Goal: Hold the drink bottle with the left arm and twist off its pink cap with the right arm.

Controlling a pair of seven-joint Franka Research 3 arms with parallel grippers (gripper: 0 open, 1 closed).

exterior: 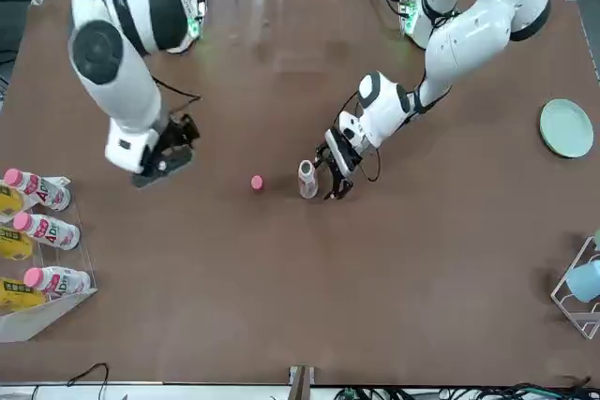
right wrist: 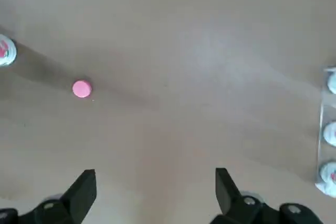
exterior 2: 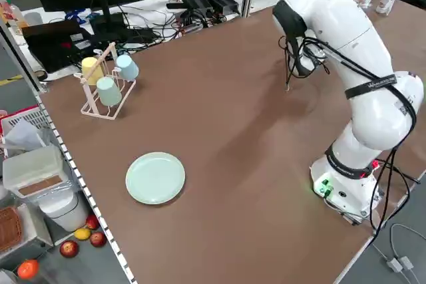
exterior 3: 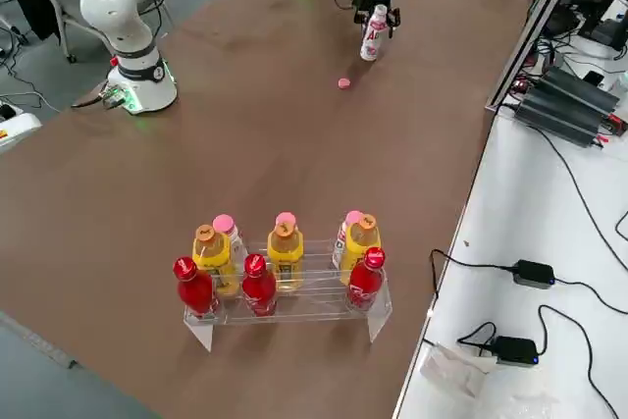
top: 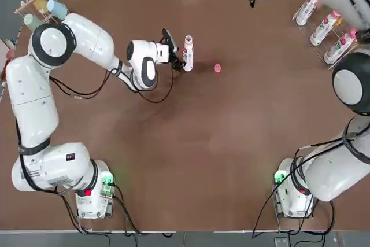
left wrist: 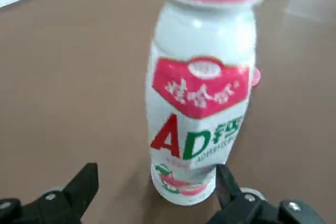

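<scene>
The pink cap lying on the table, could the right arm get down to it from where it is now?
Probably yes: the pink cap lies alone on bare table, apart from the drink bottle, and the right gripper hangs open above.

Glossy white plastic drink bottle [left wrist: 202, 103] – smooth pink cap [right wrist: 82, 88] – on matt brown table [top: 202, 143].

A white arm [exterior 2: 353, 51] is seen rising from its base at the brown surface's [exterior 2: 253, 138] near corner. A green plate [exterior 2: 156, 177] is laid flat, with a cup rack [exterior 2: 105, 88] set well behind it.
</scene>
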